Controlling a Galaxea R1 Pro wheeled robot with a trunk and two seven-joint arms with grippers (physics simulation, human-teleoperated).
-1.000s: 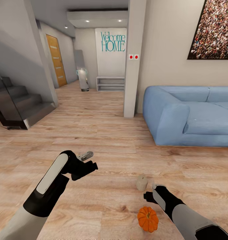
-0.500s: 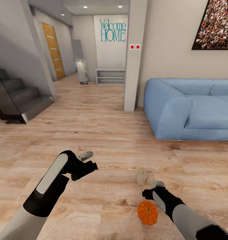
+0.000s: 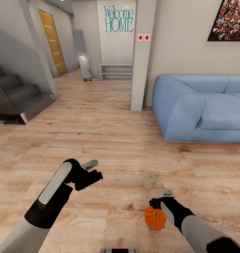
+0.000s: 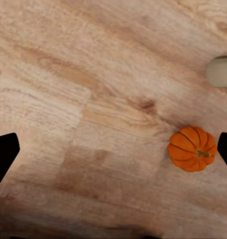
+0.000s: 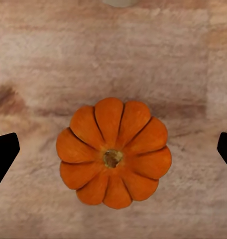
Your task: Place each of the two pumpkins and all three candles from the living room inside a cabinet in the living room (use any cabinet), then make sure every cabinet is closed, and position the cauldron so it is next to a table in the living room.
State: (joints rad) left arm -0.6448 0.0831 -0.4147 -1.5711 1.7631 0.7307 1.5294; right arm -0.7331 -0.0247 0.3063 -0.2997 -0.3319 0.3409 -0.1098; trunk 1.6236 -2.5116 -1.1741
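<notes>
A bright orange ribbed pumpkin sits on the wooden floor, low in the head view. My right gripper hangs open just above it. In the right wrist view the pumpkin lies centred between the two dark fingertips, which stand wide apart. A beige candle lies on the floor a little beyond the pumpkin. My left gripper is open and empty, held over bare floor to the left. Its wrist view takes in the pumpkin and the end of the candle.
A blue sofa stands to the right against the wall. A white pillar rises beside it. Dark stairs are on the left. A hallway leads back to a low white shelf and an orange door.
The whole head view has shifted, so the camera has moved. My right gripper has turned at the wrist and now sits closer over the pumpkin. The left arm holds its pose.
</notes>
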